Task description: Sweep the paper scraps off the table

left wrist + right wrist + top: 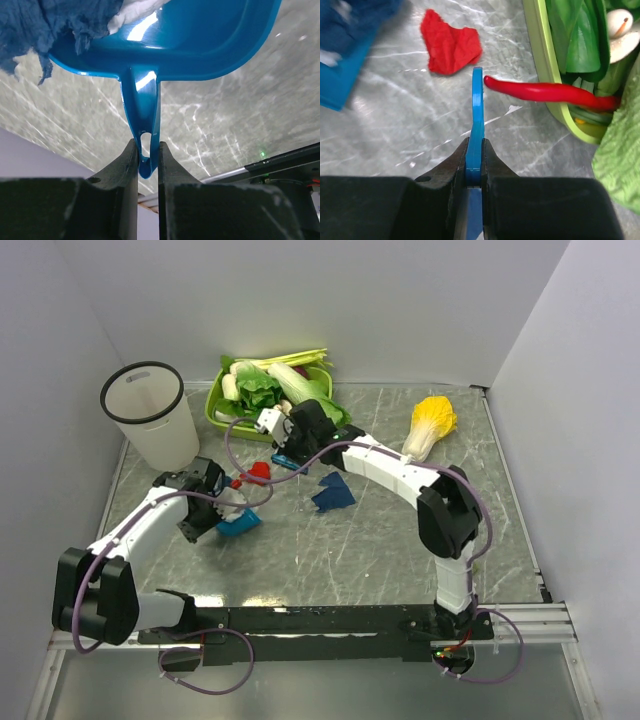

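My left gripper [148, 145] is shut on the handle of a blue dustpan [190, 35]. The pan holds a dark blue paper scrap [40, 25] and a white one [135, 10]. From above, the dustpan [238, 523] rests on the table [380, 550] at the left gripper [222, 508]. My right gripper [476, 142] is shut on a thin blue plastic tool [478, 110], seen edge-on. Just beyond its tip lies a red scrap [450, 42]. From above, the red scrap [258, 472] sits between the two grippers, and a dark blue scrap [332, 493] lies further right.
A white bin [150, 415] stands at the back left. The lime-green tray [215, 405] of leafy vegetables is behind the right gripper [285, 445], with a red chilli [545, 92] hanging over its rim [540, 55]. A yellow cabbage [430, 425] lies at the back right.
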Controlling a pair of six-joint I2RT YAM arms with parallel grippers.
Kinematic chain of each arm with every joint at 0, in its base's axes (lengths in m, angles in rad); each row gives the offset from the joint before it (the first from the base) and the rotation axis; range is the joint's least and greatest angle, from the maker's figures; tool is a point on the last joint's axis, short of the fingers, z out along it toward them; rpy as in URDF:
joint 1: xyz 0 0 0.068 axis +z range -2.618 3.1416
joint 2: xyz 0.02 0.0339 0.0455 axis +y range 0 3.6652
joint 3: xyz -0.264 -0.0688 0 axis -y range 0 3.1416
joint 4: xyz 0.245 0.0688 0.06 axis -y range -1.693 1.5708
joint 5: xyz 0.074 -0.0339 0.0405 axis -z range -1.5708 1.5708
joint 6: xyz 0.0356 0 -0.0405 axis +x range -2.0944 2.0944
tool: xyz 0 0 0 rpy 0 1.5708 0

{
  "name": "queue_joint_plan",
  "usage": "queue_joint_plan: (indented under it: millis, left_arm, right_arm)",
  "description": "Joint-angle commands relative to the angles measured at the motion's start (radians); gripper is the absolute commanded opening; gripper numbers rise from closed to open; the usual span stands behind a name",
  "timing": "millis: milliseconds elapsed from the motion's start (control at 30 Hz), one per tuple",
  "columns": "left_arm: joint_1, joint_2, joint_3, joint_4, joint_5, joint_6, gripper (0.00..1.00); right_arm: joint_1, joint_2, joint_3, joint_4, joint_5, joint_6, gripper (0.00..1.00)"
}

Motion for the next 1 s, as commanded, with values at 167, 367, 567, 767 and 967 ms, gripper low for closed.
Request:
queue_joint_plan:
  millis: [167, 367, 567, 767, 967]
  left_arm:
    - [0.045, 0.089, 0.026, 0.009, -0.024, -0.006, 0.01]
    - [0.043, 0.168, 0.069, 0.063, 0.004, -0.002, 0.01]
    - [0.042, 0.211, 0.077, 0.144, 0.04, 0.011, 0.01]
    - [0.042, 0.208, 0.055, 0.207, 0.086, 0.032, 0.09]
    - [0.042, 0.181, 0.035, 0.252, 0.139, 0.04, 0.17]
  right_arm:
    - [0.033, 0.133, 0.085, 0.137, 0.113, -0.038, 0.0]
    - [0.038, 0.145, 0.07, 0.174, -0.033, 0.017, 0.0]
    - [0.044, 0.158, 0.087, 0.088, -0.266, 0.112, 0.0]
    - [0.044, 0.127, 0.064, 0.047, -0.342, 0.181, 0.0]
    - [0.046, 0.086, 0.032, 0.007, -0.343, 0.181, 0.0]
